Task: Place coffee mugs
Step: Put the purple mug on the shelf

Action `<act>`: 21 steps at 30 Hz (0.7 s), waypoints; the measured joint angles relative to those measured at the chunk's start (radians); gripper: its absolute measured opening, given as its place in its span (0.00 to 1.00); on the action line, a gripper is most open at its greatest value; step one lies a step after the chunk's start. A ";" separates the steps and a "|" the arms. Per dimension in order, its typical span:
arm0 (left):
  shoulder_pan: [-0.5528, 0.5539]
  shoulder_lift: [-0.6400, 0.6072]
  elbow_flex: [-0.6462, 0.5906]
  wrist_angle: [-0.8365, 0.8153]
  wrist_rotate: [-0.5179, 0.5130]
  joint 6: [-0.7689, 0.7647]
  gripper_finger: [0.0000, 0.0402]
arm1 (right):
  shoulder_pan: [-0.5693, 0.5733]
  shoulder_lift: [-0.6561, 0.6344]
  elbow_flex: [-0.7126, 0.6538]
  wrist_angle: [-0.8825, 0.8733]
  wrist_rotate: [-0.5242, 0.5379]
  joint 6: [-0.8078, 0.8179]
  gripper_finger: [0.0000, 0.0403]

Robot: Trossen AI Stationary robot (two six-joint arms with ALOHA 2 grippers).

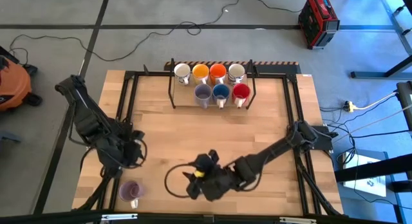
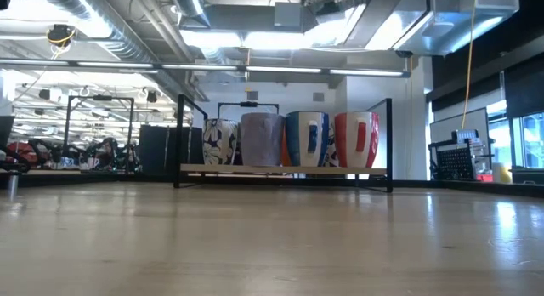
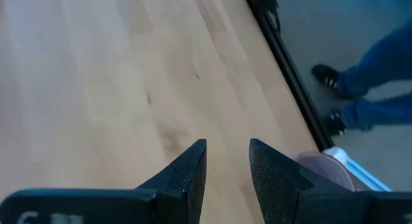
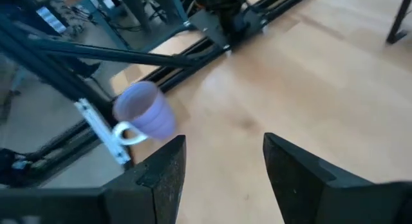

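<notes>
Seven coffee mugs stand upright in two rows on a rack (image 1: pixel 187 105) at the table's far middle: white (image 1: pixel 182 71), yellow-orange (image 1: pixel 200 73), orange-red (image 1: pixel 217 73) and cream (image 1: pixel 236 72) behind, pale purple (image 1: pixel 203 93), blue (image 1: pixel 221 92) and red (image 1: pixel 241 91) in front. Another pale purple mug (image 1: pixel 131 192) (image 4: pixel 145 112) stands alone near the table's near left corner. My left gripper (image 1: pixel 131 158) (image 3: pixel 228 153) hovers open just beyond that mug, nothing between its fingers. My right gripper (image 1: pixel 192 186) (image 4: pixel 225 147) is open over the near middle, pointing toward the lone mug.
Black frame rails (image 1: pixel 132 108) run along the table's sides. The low view shows the rack (image 2: pixel 285 170) and the front mugs across bare wood. A person's legs (image 3: pixel 367 89) stand past the table edge. On the floor are an orange vacuum (image 1: pixel 13 85) and a red case (image 1: pixel 318 19).
</notes>
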 joint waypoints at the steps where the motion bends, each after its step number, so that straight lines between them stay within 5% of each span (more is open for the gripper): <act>1: -0.002 0.012 0.000 0.000 0.015 -0.002 0.28 | 0.010 0.003 0.001 0.004 0.003 0.022 0.49; 21: -0.168 0.163 0.000 0.040 0.135 -0.464 0.28 | 0.153 0.038 0.000 -0.008 -0.049 0.069 0.49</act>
